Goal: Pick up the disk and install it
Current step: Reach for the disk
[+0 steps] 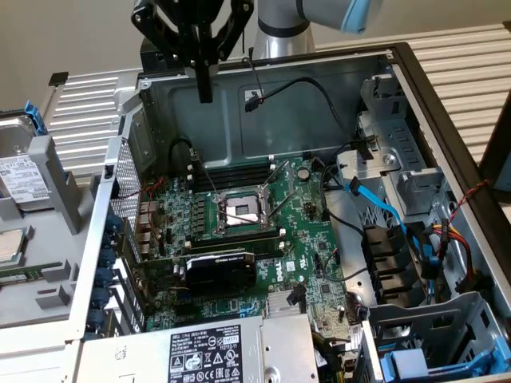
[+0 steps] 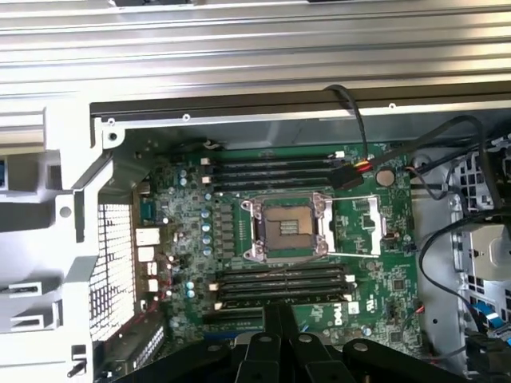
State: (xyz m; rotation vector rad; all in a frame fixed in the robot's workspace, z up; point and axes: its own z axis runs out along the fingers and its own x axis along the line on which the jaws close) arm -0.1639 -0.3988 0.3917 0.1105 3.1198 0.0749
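Note:
The disk (image 1: 17, 177), a silver-grey drive with a white label and a blue carrier edge, sits in a grey rack at the exterior view's far left, outside the computer case. My gripper (image 1: 205, 89) hangs above the case's back wall, well to the exterior view's right of the disk and above it. Its black fingers are pressed together with nothing between them. In the wrist view the shut fingers (image 2: 280, 323) point down over the motherboard (image 2: 287, 231), just beside the empty processor socket (image 2: 286, 227).
The open case (image 1: 423, 88) holds the motherboard (image 1: 311, 231), a black expansion card (image 1: 219, 267), a power supply (image 1: 231, 351) and loose cables. Metal drive bays (image 1: 391, 159) line the exterior view's right, with another blue-fronted carrier (image 1: 423, 363) at the lower right. A small silver chip (image 1: 8, 246) lies below the disk.

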